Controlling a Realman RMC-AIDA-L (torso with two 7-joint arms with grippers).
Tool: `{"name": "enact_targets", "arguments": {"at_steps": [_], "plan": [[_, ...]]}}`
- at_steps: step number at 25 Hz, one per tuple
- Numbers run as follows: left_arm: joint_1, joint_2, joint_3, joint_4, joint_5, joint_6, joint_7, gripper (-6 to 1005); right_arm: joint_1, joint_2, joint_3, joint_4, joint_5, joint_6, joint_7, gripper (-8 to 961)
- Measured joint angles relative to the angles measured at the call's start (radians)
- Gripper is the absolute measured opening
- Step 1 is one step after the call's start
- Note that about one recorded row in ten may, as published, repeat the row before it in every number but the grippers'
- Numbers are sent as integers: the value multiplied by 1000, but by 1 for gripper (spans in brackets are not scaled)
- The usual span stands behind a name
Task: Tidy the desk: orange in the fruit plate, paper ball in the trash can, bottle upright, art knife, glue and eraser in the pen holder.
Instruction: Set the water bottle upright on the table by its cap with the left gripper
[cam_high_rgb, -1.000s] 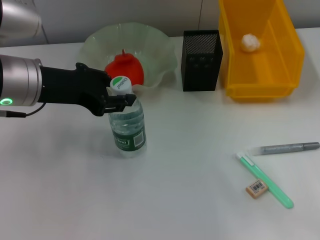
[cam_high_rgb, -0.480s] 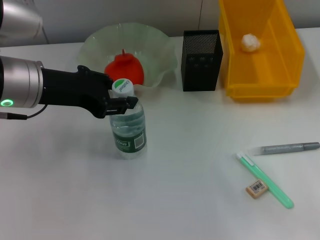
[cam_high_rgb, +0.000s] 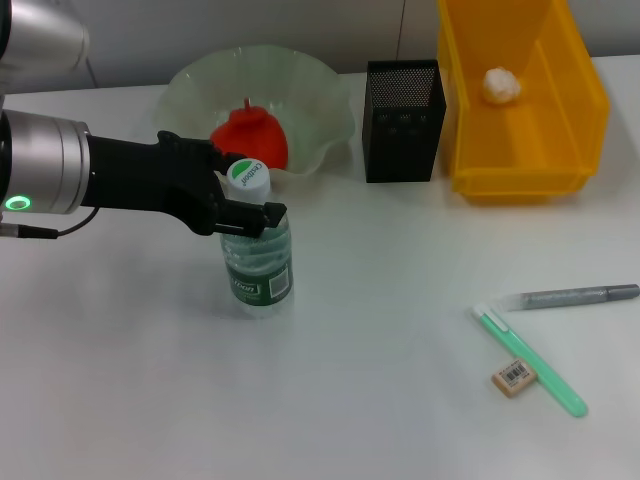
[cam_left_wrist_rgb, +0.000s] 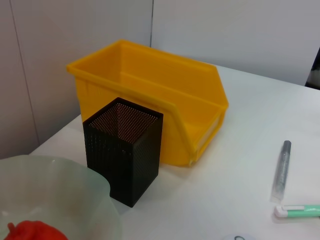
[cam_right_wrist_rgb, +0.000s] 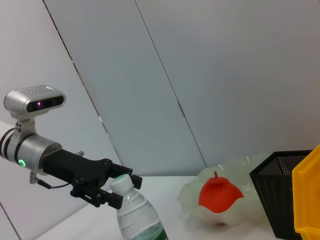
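Standing upright on the white table (cam_high_rgb: 330, 400), the bottle (cam_high_rgb: 255, 255) is pointing its long axis straight up, with the white cap (cam_high_rgb: 246, 176) at the top and the green-and-white label low on its body. The left gripper (cam_high_rgb: 245, 210) is reaching in slanting downward from the robot's left and is sitting at the bottle's neck just under the cap; its 2 black fingers (cam_high_rgb: 262, 212) are lying on either side of the neck, and whether they are pressing it or standing slightly clear cannot be told. In the right wrist view the same gripper (cam_right_wrist_rgb: 116, 192) is bracketing the neck below the cap. The right gripper is not appearing in any view.

Behind the bottle, the orange (cam_high_rgb: 250, 138) is resting inside the fruit plate (cam_high_rgb: 200, 80). The pen holder (cam_high_rgb: 404, 120) is standing between the fruit plate and the trash can (cam_high_rgb: 560, 150), and the paper ball (cam_high_rgb: 501, 85) is lying in the trash can. On the robot's right, well apart from the bottle, the eraser (cam_high_rgb: 514, 376) is lying just beside a green art knife (cam_high_rgb: 530, 360), with a grey pen (cam_high_rgb: 580, 296) lying farther back.
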Motion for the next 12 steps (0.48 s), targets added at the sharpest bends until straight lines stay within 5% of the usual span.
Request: {"name": "enact_targets", "arguments": {"at_steps": [6, 12], "plan": [[-5, 1, -2, -5, -6, -2, -18, 828, 2, 0, 0, 0, 0, 0, 0, 329], [-2, 2, -4, -42, -19, 2, -25, 838, 4, 0, 0, 0, 0, 2, 1, 323]]}}
